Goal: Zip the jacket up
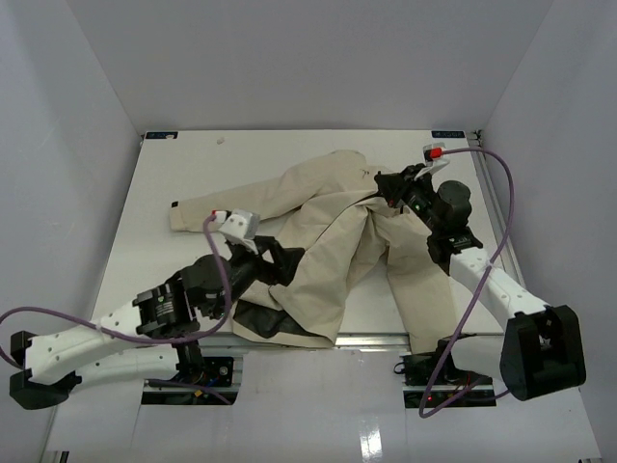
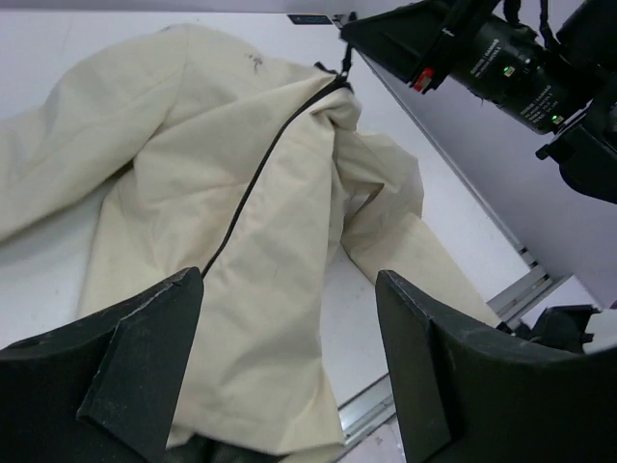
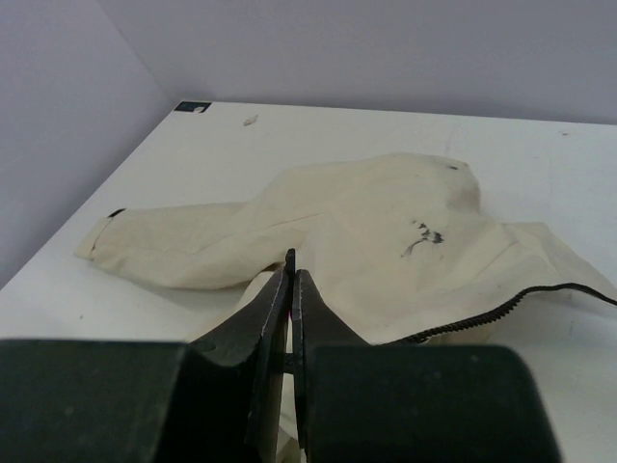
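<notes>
Jacket handling was divided between two end effectors.

Right gripper: the fingers were clenched tip to tip at the collar end of the garment, right of the middle of the table and toward its far edge. In the left wrist view a small dark tab hung just below the tip, at the top of the zipper line. It was probably the pull, but whether the fingers pinched it could not be told. This station suited drawing a slider toward the collar.

Left gripper: the fingers were spread wide with nothing between them, hovering over the lower front panel near the hem. A hold at that end would keep the cloth taut against an upward pull. With the fingers apart, no such hold was applied.

The zipper line ran as one closed dark seam from the hem region up to the tab. A run of exposed teeth showed near the starburst mark, so the topmost stretch was judged possibly unjoined.

The jacket lay front-up across the middle of the table. Its collar pointed toward the far edge, and the hem with its black lining lay at the near edge. One sleeve stretched toward the left edge.
</notes>
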